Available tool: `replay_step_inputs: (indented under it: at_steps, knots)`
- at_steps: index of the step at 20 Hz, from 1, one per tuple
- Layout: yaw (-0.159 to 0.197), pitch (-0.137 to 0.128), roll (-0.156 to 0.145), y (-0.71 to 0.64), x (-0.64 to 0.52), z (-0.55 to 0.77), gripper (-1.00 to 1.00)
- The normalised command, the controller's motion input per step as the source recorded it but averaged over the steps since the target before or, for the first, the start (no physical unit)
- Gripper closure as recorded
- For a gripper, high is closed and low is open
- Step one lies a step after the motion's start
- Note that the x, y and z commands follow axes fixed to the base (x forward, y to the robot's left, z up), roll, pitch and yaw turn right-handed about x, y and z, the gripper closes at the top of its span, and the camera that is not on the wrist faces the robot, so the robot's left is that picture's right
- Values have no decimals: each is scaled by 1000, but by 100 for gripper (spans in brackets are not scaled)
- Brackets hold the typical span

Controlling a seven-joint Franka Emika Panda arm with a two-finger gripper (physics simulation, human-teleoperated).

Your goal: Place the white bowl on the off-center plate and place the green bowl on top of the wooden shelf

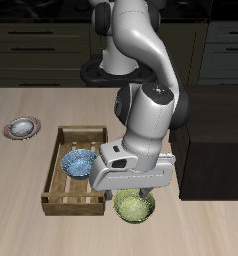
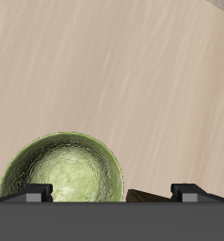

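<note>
The green bowl (image 1: 134, 206) sits on the table (image 1: 21, 180) near its front edge, directly under the end effector (image 1: 134, 190), whose fingers are spread and empty. If the rim is missed, the bowl could be tipped or pushed off.

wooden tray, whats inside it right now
The pale slatted wooden tray holds the blue patterned bowl, the only thing visible inside. Part of the tray's right side is covered by the gripper, so what lies there cannot be seen.
</note>
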Motion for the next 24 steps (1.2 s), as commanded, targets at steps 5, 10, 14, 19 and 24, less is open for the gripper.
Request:
replay_step_inputs:
  at_steps: [5, 10, 14, 19, 24]
  knots:
    - [5, 23, 6, 39, 2, -201, -100]
    - [-10, 30, -2, -49, -3, -165, -100]
    - [9, 40, -9, -92, -16, -296, -100]
    - [9, 22, -1, -36, -34, -203, -100]
    - [13, 26, -18, -78, -21, -207, -100]
